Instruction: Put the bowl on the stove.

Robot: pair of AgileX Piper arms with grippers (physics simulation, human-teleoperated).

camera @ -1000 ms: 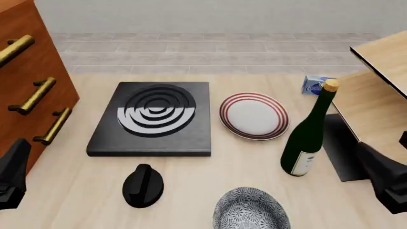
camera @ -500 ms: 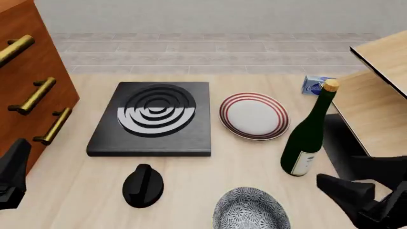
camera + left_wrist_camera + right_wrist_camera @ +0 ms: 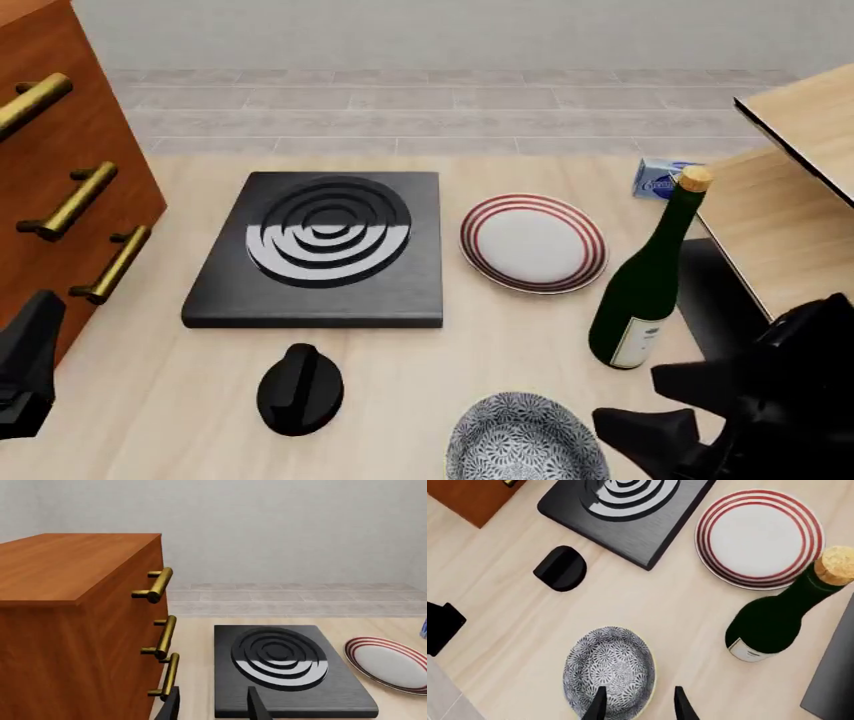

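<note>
The bowl [image 3: 525, 440], grey-and-white floral with a pale rim, sits upright at the table's near edge. It also shows in the right wrist view [image 3: 608, 672]. The stove [image 3: 324, 245] is a black slab with part-silver rings at mid-left, also seen in the left wrist view [image 3: 280, 660] and the right wrist view [image 3: 627, 500]. My right gripper [image 3: 627, 398] is open, just right of the bowl and above it; in its own view the right gripper [image 3: 639, 695] hangs over the bowl's rim. My left gripper [image 3: 27, 365] is open and empty at the near left, by the cabinet.
A dark green bottle [image 3: 647, 280] stands upright right of the bowl, close to my right gripper. A white plate with red rings [image 3: 534, 242] lies right of the stove. A black knob [image 3: 300, 388] lies left of the bowl. A wooden drawer cabinet [image 3: 54, 170] stands at left, a wooden shelf [image 3: 787, 200] at right.
My right arm has swung in from the right edge towards the left, bringing its open gripper next to the bowl. The left arm and all objects have not moved.
</note>
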